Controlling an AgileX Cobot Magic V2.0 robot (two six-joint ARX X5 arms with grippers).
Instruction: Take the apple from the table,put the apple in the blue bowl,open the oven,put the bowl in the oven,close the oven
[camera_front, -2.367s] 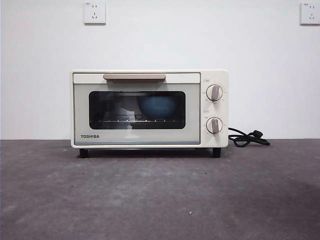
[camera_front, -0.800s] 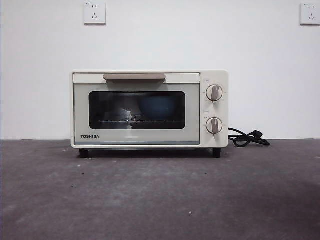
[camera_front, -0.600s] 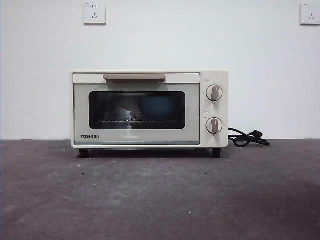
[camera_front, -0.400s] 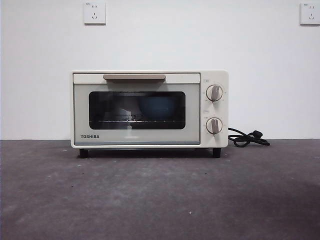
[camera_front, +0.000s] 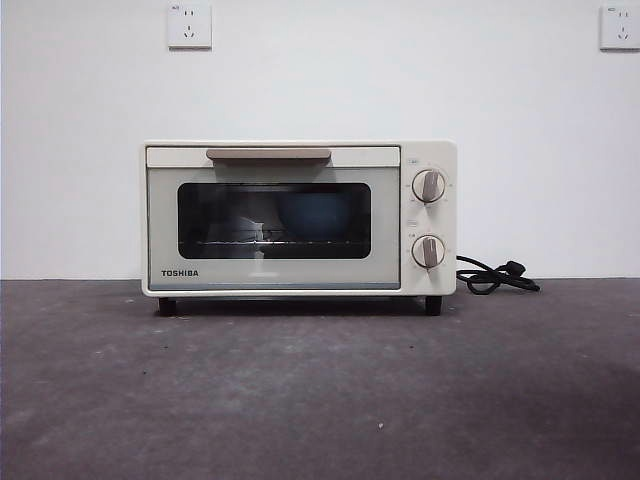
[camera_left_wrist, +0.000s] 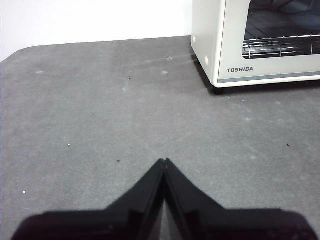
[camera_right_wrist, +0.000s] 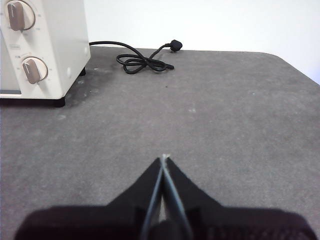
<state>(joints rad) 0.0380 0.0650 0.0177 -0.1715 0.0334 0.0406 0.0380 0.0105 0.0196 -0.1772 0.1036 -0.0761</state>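
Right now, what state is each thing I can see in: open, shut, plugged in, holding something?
Oven: door shut, standing on the table.
Bowl: inside the oven, seen dimly through the glass.
Apple: cannot be made out through the glass.
Cord: lying coiled on the table, plug loose, not in a socket.
Left gripper: shut, empty, over bare table.
Right gripper: shut, empty, over bare table.

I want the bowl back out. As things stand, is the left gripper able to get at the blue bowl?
Probably not directly. The blue bowl sits behind the closed door of the oven, and the left gripper hangs shut over the bare table, off to the oven's side.
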